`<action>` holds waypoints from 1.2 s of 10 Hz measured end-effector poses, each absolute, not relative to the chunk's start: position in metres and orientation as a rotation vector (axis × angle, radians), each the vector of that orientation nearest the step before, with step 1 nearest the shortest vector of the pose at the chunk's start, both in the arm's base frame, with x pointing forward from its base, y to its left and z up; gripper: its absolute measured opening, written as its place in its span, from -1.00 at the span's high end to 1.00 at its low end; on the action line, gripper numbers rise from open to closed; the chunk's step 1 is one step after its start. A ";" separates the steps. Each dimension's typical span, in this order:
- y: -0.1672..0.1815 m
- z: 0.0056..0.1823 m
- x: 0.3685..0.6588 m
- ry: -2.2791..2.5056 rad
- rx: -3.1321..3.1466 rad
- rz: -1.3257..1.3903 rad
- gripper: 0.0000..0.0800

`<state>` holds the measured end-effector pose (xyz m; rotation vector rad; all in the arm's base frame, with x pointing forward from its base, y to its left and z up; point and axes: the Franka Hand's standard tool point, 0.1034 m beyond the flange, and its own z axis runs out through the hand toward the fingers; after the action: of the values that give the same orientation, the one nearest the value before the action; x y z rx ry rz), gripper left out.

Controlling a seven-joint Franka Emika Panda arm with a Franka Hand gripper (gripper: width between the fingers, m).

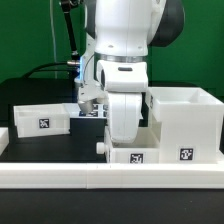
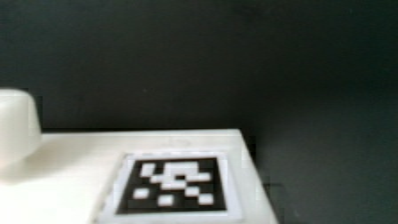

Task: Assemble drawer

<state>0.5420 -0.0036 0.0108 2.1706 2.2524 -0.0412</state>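
Observation:
The tall square drawer housing (image 1: 185, 125) stands at the exterior view's right, with a tag low on its front. One shallow tray (image 1: 42, 120) with a tag sits at the left. The second tray (image 1: 128, 155), with its knob (image 1: 100, 147) and tag, lies at the front centre, against the housing. My gripper hand (image 1: 122, 128) hangs right over this second tray, and its fingers are hidden behind the hand and the tray. The wrist view shows this tray's white face (image 2: 71, 165) with its tag (image 2: 175, 183) and the knob (image 2: 15, 125) very close. No fingers show there.
A long white border rail (image 1: 100, 177) runs along the front edge. The marker board (image 1: 92, 114) lies behind the arm on the black table (image 2: 214, 60). Cables hang at the back.

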 end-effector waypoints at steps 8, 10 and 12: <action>0.003 0.009 0.545 2.202 2.182 0.026 0.89; 0.006 0.008 0.547 2.177 2.218 0.009 0.89; 0.007 0.007 0.547 2.173 2.239 -0.017 0.89</action>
<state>0.5465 0.0067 0.0074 2.2393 2.1727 -0.0170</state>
